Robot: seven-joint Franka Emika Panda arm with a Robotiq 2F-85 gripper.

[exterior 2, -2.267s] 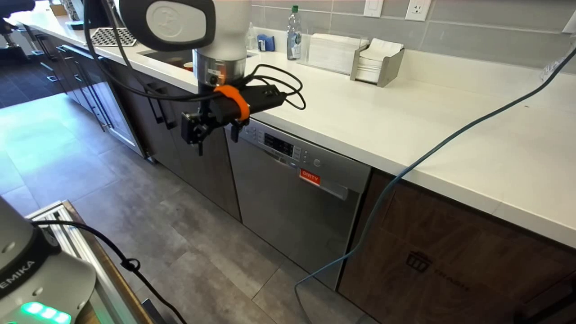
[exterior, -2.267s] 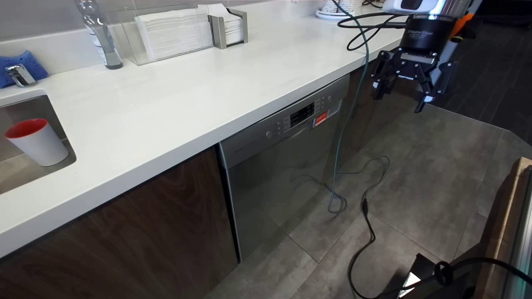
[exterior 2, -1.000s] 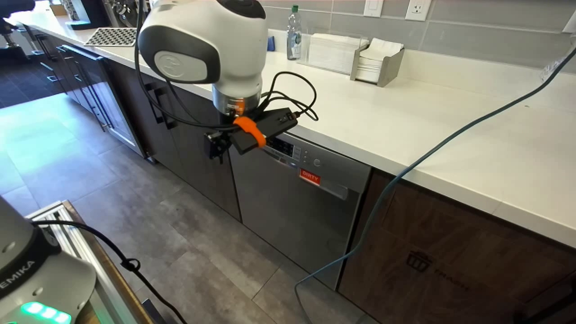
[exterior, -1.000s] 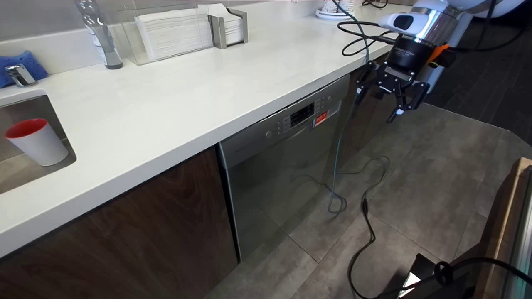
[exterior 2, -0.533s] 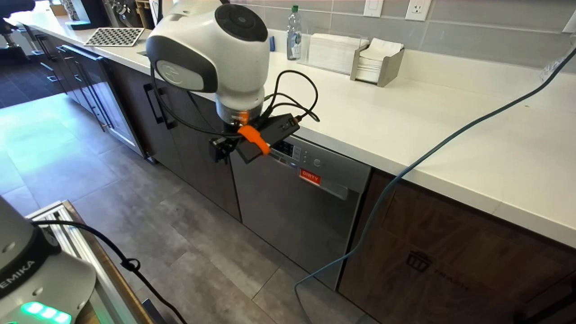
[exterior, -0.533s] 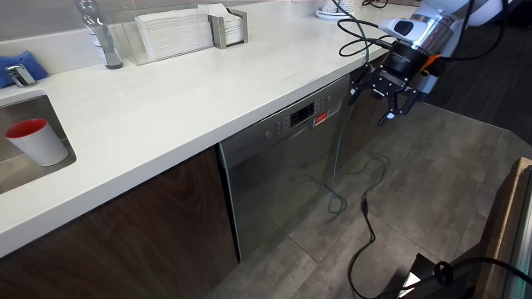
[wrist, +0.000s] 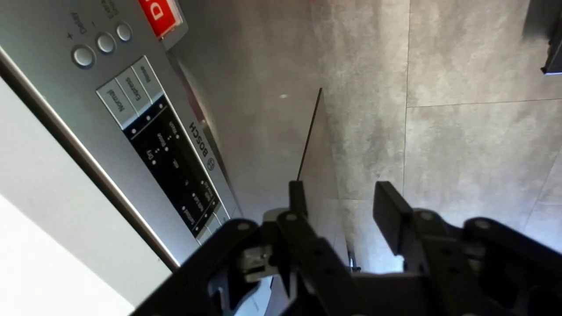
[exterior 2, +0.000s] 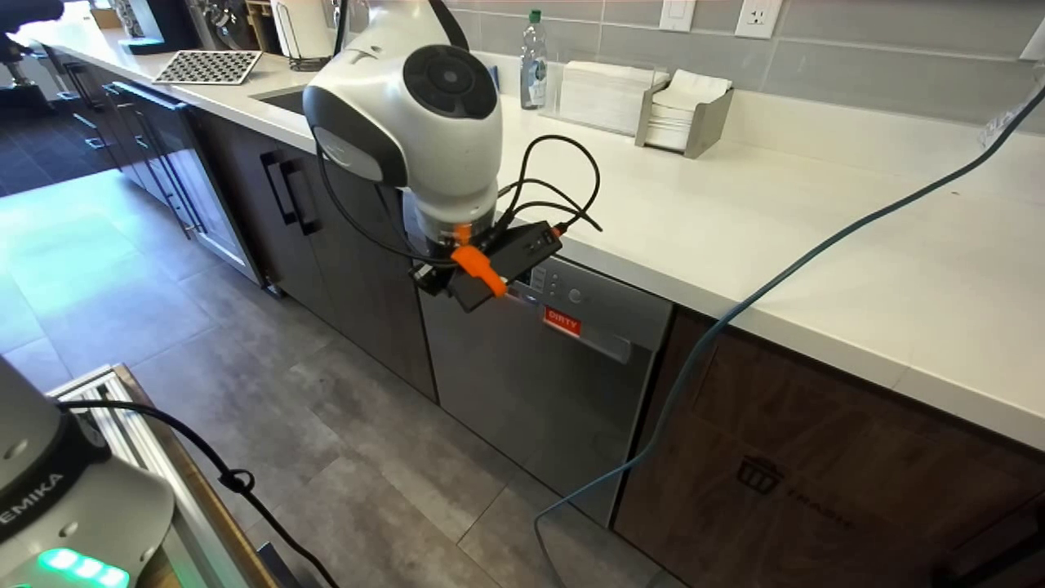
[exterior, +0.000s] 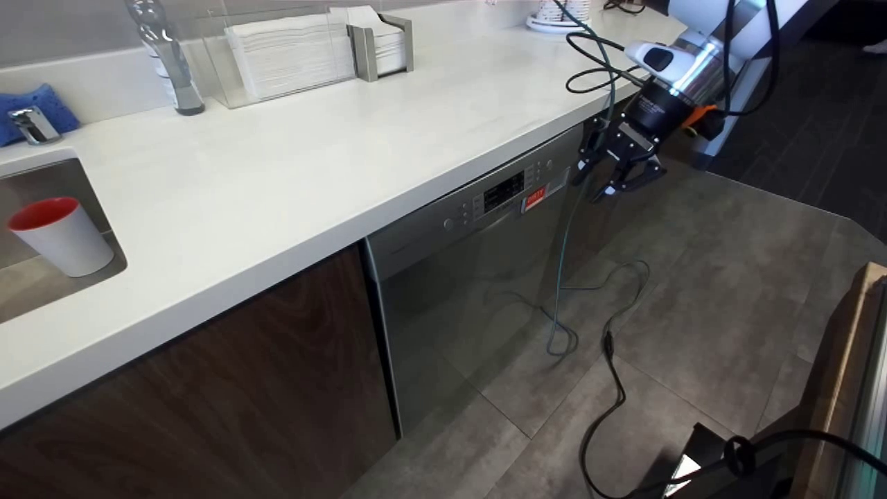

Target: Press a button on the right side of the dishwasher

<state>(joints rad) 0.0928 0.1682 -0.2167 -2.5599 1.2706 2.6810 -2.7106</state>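
Observation:
The dishwasher (exterior: 478, 298) is a grey steel front under the counter, shut, seen in both exterior views. Along its top runs the control strip (wrist: 66, 79) with a dark display (wrist: 173, 162). Right of the display sit small round silver buttons (wrist: 83, 56), close up in the wrist view; a larger round button (exterior 2: 575, 295) shows in an exterior view. My gripper (exterior: 587, 191) hangs tilted in front of the appliance, apart from it. In the wrist view the gripper (wrist: 340, 188) has its fingers spread partway, nothing between them. The arm hides the fingertips in an exterior view.
A white countertop (exterior: 291, 173) overhangs the dishwasher. A blue-green cable (exterior 2: 739, 310) hangs down past the front. A red DIRTY label (exterior 2: 562, 321) sticks on the door below the strip. Dark wooden cabinets (exterior 2: 800, 457) flank it, and a black cable (exterior: 617, 388) lies on the floor.
The arm has come down and closer to the dishwasher, and the gripper has tilted further towards it. The fingers have drawn nearer each other. Nothing else has moved.

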